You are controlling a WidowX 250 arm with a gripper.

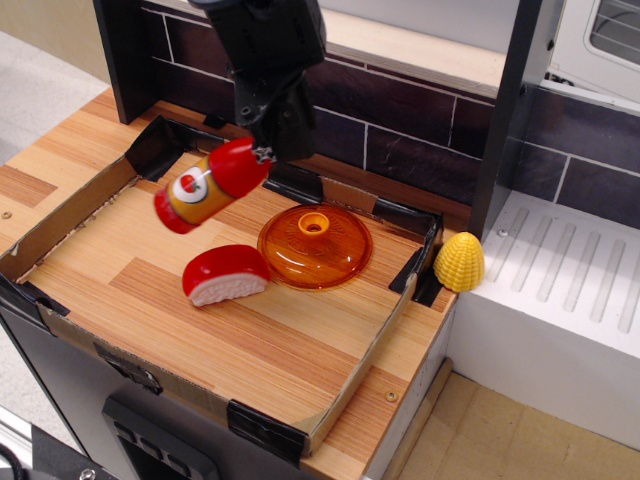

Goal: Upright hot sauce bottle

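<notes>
The hot sauce bottle [208, 184] is glossy red with an orange-yellow label and a round white-and-red emblem. It hangs in the air above the wooden tray [150, 310], tilted with its base down to the left. My black gripper [268, 152] is shut on the bottle's narrow neck end, which is hidden between the fingers. The bottle is clear of the tray floor, above and left of the red-and-white sushi toy [225, 274].
An orange transparent lid [316, 245] lies in the tray to the right of the bottle. A yellow corn toy [459, 262] sits outside the tray's right corner. A dark brick wall [400, 120] stands behind; a white drainer [570, 290] is at the right.
</notes>
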